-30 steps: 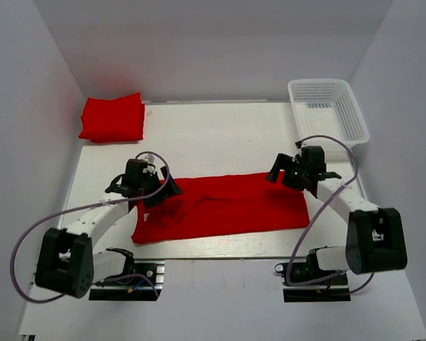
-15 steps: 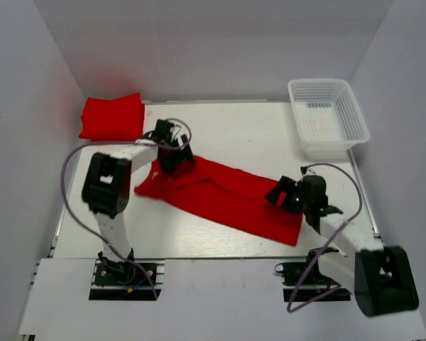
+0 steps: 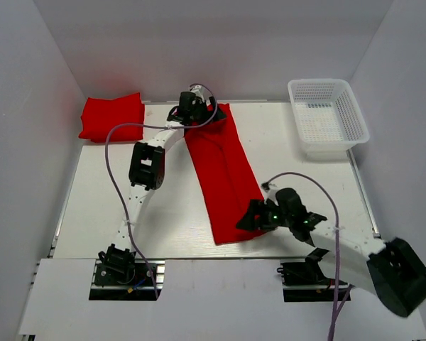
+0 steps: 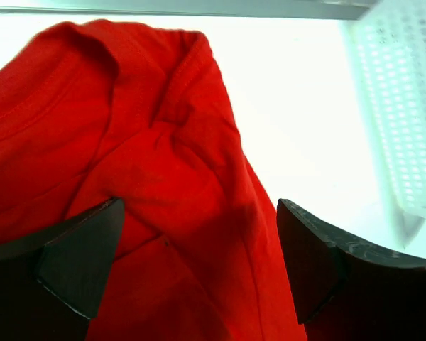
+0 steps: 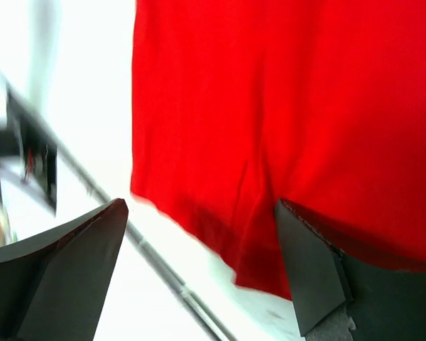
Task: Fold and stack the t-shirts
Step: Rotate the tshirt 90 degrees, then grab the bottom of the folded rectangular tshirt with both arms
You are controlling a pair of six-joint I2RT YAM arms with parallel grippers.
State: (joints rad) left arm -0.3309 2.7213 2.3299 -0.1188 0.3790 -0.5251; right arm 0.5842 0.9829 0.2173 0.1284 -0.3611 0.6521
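One red t-shirt (image 3: 224, 177) lies as a long folded strip running from the back of the table toward the front. My left gripper (image 3: 199, 114) is at its far end, jaws open over bunched fabric (image 4: 149, 163) near the collar. My right gripper (image 3: 250, 217) is at its near end, jaws open above the hem (image 5: 270, 106) close to the table's front edge. A second red t-shirt (image 3: 112, 117) sits folded at the back left corner.
A white mesh basket (image 3: 328, 114) stands at the back right; it also shows in the left wrist view (image 4: 405, 106). White walls enclose the table (image 3: 305, 185) on three sides. The front edge rail (image 5: 163, 277) runs just below the hem.
The shirt has swung from lying crosswise to lying front to back. My left gripper moved to the back of the table; my right gripper moved toward the front.
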